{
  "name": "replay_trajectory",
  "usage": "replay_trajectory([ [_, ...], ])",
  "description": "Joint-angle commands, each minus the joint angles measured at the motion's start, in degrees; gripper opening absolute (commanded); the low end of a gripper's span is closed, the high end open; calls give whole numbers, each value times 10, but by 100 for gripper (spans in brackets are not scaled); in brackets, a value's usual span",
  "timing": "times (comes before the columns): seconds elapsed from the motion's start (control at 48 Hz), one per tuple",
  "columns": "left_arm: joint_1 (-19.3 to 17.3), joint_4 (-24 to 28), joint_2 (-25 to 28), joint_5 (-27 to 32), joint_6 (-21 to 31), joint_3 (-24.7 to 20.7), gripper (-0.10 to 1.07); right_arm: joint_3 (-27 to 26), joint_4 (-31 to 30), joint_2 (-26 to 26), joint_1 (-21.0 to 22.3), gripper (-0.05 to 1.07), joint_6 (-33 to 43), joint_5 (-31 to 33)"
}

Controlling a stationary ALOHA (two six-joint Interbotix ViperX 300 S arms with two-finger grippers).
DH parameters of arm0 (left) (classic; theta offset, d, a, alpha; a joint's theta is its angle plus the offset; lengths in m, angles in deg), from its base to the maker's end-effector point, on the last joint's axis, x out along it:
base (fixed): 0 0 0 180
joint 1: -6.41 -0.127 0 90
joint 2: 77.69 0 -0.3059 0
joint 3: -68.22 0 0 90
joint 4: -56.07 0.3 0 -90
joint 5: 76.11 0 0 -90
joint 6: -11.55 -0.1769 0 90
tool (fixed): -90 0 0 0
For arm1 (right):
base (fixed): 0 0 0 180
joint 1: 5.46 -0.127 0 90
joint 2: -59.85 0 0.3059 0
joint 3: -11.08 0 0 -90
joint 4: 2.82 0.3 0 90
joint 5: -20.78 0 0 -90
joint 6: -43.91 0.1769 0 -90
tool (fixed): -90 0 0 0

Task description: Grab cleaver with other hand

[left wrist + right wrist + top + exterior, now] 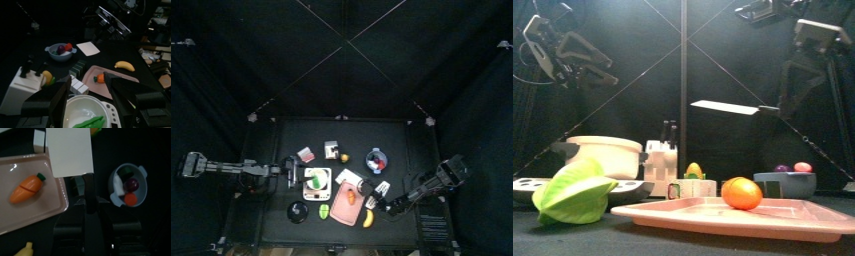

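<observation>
cleaver [69, 150]: flat whitish rectangular blade, raised | right pincer [85, 183]: grasping its handle | left pincer [90, 90]: released

The small black bench [398, 135] carries a large pink rectangular tray [700, 218], a white pot [604, 158] on a grey base, a white knife block [331, 150], a grey bowl [378, 158] of fruit, and a yellow banana [368, 217].
</observation>
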Motion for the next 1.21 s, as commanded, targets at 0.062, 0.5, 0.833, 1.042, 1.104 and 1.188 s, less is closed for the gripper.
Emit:
replay_trajectory([
  [0.062, 24, -18, 53, -33, 1, -45, 90, -31, -66, 1, 8, 50, -42, 3],
  [0.5, 32, -73, 137, -75, 1, -109, 90, -36, -204, 30, 13, 50, -60, 4],
  [0.833, 32, -105, 190, -113, 2, -138, 89, -40, -207, 41, 21, 50, -60, 1],
  [1.042, 32, -120, 218, -139, 2, -144, 88, -45, -207, 45, 30, 50, -76, 1],
  [1.104, 32, -126, 227, -139, 4, -146, 87, -48, -206, 47, 32, 50, -85, 1],
  [1.188, 33, -138, 233, -139, 3, -149, 85, -53, -204, 51, 33, 50, -92, 1],
])
